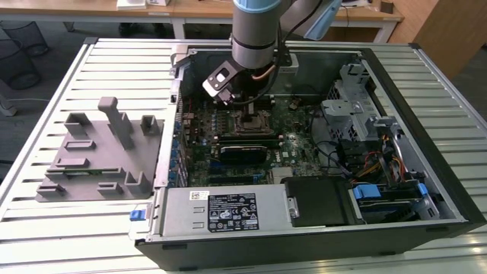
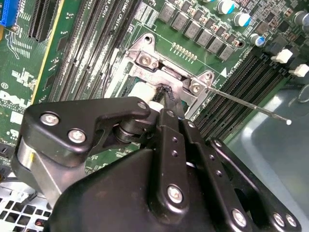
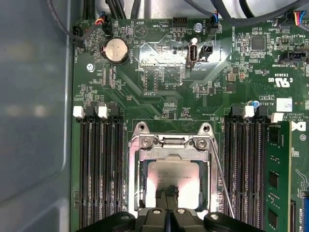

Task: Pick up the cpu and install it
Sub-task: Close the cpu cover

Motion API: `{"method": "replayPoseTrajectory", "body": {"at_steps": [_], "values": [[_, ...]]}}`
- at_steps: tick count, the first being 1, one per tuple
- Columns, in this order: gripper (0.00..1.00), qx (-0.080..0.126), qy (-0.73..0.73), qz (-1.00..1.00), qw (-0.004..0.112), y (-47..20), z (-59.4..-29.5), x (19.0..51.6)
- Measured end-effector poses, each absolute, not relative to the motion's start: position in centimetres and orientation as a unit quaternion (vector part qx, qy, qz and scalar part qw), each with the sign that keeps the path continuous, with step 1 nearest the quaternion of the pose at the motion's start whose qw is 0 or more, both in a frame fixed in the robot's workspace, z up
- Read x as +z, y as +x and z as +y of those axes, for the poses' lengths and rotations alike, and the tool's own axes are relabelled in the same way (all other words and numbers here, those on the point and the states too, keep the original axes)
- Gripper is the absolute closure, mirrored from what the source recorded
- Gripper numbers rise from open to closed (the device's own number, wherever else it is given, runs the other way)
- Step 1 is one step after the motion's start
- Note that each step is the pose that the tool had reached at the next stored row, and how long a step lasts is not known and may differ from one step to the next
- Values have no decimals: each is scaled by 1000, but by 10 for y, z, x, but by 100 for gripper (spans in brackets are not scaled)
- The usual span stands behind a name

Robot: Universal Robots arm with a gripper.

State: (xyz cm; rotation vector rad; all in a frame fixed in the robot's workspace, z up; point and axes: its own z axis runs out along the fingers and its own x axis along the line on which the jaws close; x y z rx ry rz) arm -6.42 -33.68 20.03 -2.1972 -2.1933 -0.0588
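On the exterior view's left a grey block fixture [image 1: 99,154] sits on the slatted table [image 1: 45,228]; to its right lies the open computer case [image 1: 426,142]; the cpu [image 3: 181,179] rests flat in the socket frame [image 3: 140,145] on the green board [image 3: 159,92], silvery top up; it is square, with no long axis, its edges parallel to the frame and to the memory slots [image 3: 99,164] flanking it; the arm [image 1: 255,34] reaches straight down into the case, wrist vertical; the gripper [image 3: 168,195] hangs directly above the cpu, fingers pressed together with nothing between them, tips over the cpu's edge farthest from the coin battery [image 3: 116,50]; whether they touch it I cannot tell.
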Motion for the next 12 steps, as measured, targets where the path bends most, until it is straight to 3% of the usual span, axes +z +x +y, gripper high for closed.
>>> {"method": "replayPoseTrajectory", "body": {"at_steps": [12], "values": [[89, -21, -707, -706, 20, -64, -341, 213]]}}
